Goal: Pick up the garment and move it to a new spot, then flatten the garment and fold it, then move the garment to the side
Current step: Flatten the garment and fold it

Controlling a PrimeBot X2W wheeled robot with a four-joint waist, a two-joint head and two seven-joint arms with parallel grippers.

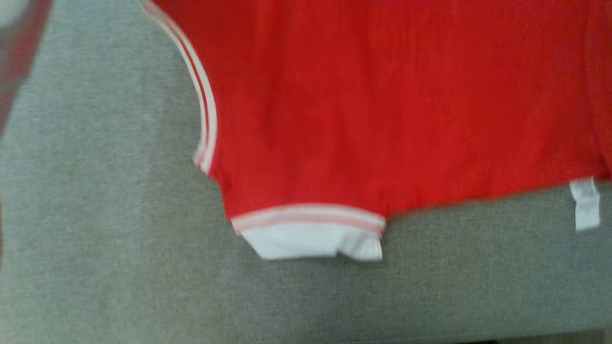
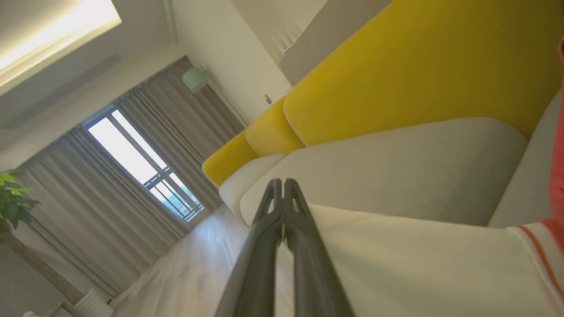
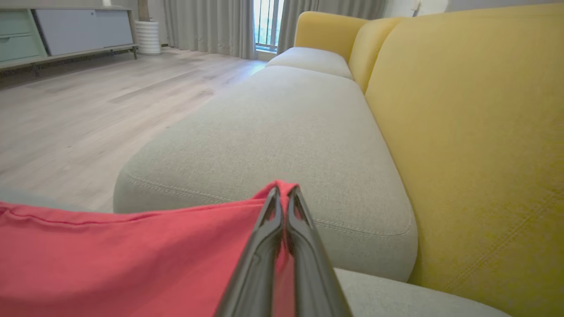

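The red garment [image 1: 382, 105] lay across the grey sofa cushion [image 1: 95, 215], white-trimmed sleeve nearest me. The right gripper [image 3: 284, 189] was pinched tight on a red edge of it. The left gripper [image 2: 282, 181] was closed too, whether on cloth I couldn't tell.

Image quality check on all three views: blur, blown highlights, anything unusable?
Head view: soft and smeared throughout; the garment has fuzzy edges and its white tag is unreadable. Left wrist view: sharp, but the ceiling light strip and window are blown out, and the frame is strongly tilted. Right wrist view: sharp and evenly lit, with crisp weave on the seat cushion.
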